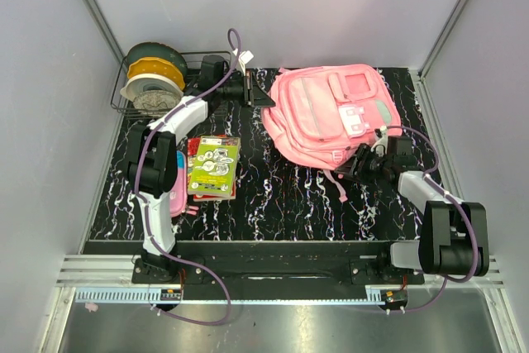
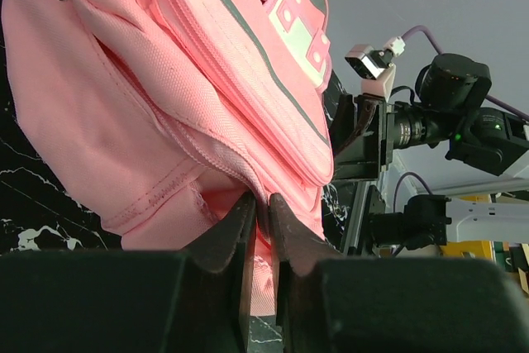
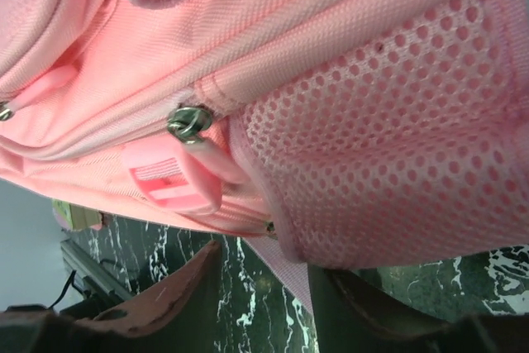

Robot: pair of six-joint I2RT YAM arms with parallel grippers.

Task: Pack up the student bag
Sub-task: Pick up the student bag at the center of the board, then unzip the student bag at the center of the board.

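The student bag (image 1: 326, 117) is a large pink backpack lying front-up on the black marbled table (image 1: 273, 200). At the bag's far left edge, my left gripper (image 1: 258, 93) is shut on a fold of its pink fabric (image 2: 263, 214). My right gripper (image 1: 364, 163) sits at the bag's near right corner. In the right wrist view its jaws (image 3: 264, 264) stand open just below the mesh side pocket (image 3: 397, 146). A thin pink strap (image 3: 285, 266) runs down between the fingers. A metal zipper ring (image 3: 188, 121) with a pink pull tab (image 3: 169, 188) hangs just above them.
A wire dish rack with plates and bowls stands at the back left. A stack of colourful packets (image 1: 213, 167) and a pink pencil case (image 1: 178, 186) lie left of centre, beside the left arm. The right arm's wrist camera (image 2: 450, 113) shows behind the bag.
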